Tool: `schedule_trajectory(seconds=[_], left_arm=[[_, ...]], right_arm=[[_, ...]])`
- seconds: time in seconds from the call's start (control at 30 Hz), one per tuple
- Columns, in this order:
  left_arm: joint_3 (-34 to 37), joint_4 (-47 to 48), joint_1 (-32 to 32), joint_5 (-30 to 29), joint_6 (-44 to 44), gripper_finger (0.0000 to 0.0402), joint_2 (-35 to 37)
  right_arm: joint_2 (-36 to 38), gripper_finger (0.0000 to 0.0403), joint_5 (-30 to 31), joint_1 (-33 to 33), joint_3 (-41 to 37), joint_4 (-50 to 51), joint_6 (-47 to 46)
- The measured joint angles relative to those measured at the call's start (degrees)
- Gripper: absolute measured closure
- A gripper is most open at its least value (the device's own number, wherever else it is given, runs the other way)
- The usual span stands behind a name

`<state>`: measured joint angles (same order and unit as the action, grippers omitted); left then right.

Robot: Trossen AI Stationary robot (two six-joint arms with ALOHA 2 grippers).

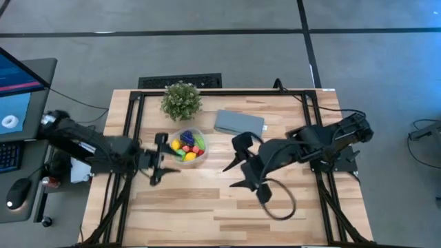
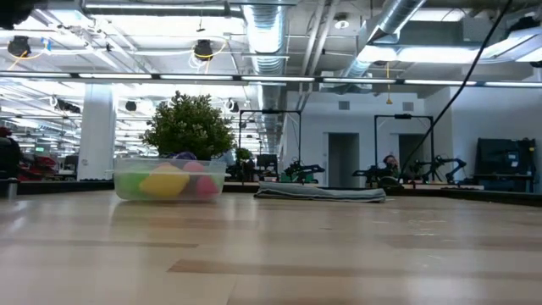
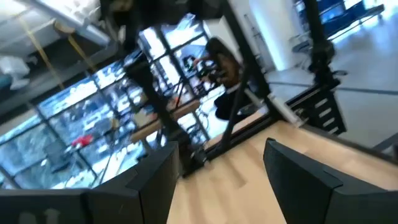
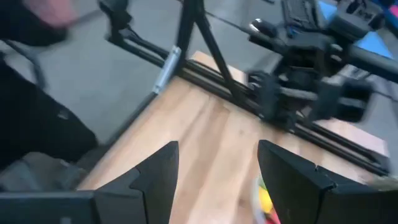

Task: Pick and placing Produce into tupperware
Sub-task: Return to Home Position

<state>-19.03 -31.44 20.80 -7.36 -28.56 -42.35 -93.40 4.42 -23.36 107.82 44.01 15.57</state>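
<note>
The tupperware (image 1: 188, 145) is a small round clear tub on the table's left-centre, resting on its base, and holds the produce (image 1: 187, 146): yellow, green, red and purple-blue toy pieces. The low view shows the tupperware (image 2: 169, 180) with produce (image 2: 167, 182) inside, in front of the plant. My left gripper (image 1: 158, 159) is open, just to the left of the tub, empty; in its wrist view the left gripper (image 3: 221, 168) has nothing between the fingers. My right gripper (image 1: 236, 165) is open, to the right of the tub, empty; its wrist view, right gripper (image 4: 217, 165), shows a bit of the produce (image 4: 264, 200).
A leafy potted plant (image 1: 181, 100) stands behind the tub near the far edge. A folded grey-blue cloth (image 1: 239, 122) lies right of it. A dark cable loop (image 1: 277, 200) hangs below the right arm. Bare wood (image 1: 207, 213) runs along the near side.
</note>
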Motion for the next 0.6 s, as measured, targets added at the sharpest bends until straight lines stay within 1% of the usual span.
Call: schedule_trajectory(seconds=[0.07, 0.13, 0.17, 0.23, 0.3, 0.37, 0.47, 0.53, 0.57, 0.6], left_arm=[[0.0, 4.4, -5.7, 4.3, 1.4, 0.0175, 4.0], [0.0, 9.2, -10.1, 7.3, 2.2, 0.0175, 8.5], [0.0, 11.9, -11.9, 8.1, 2.6, 0.0175, 11.0], [0.2, 17.9, -14.9, 8.5, 3.6, 0.0175, 16.8], [1.0, 22.0, -16.8, 8.4, 4.3, 0.0175, 23.3], [2.3, 26.7, -18.0, 8.4, 5.1, 0.0175, 31.2], [4.0, 32.6, -18.9, 8.1, 6.0, 0.0175, 42.3], [4.7, 33.4, -19.0, 6.0, 7.1, 0.0175, 42.1], [4.7, 36.0, -19.0, 4.8, 7.6, 0.0175, 42.1], [4.5, 35.2, -19.1, 3.9, 7.8, 0.0175, 41.2]], right_arm=[[1.6, 0.0159, -3.6, 1.6, -0.1, 0.3, -1.2], [4.7, 0.0159, -7.2, 3.1, -1.7, 0.1, -1.7], [6.4, 0.0159, -8.5, 3.9, -3.1, -1.2, -1.7], [11.0, 0.0159, -9.4, 5.2, -8.4, -5.5, -1.7], [16.3, 0.0159, -9.5, 6.4, -16.0, -12.1, -1.6], [22.6, 0.0159, -9.3, 8.1, -25.4, -20.7, -1.6], [32.4, 0.0159, -9.1, 11.7, -40.9, -36.9, -1.8], [37.3, 0.0159, -10.3, 14.5, -50.3, -46.6, -2.3], [39.2, 0.0159, -12.4, 16.2, -54.4, -50.7, -2.8], [40.4, 0.0159, -15.1, 18.0, -58.0, -54.6, -3.7]])
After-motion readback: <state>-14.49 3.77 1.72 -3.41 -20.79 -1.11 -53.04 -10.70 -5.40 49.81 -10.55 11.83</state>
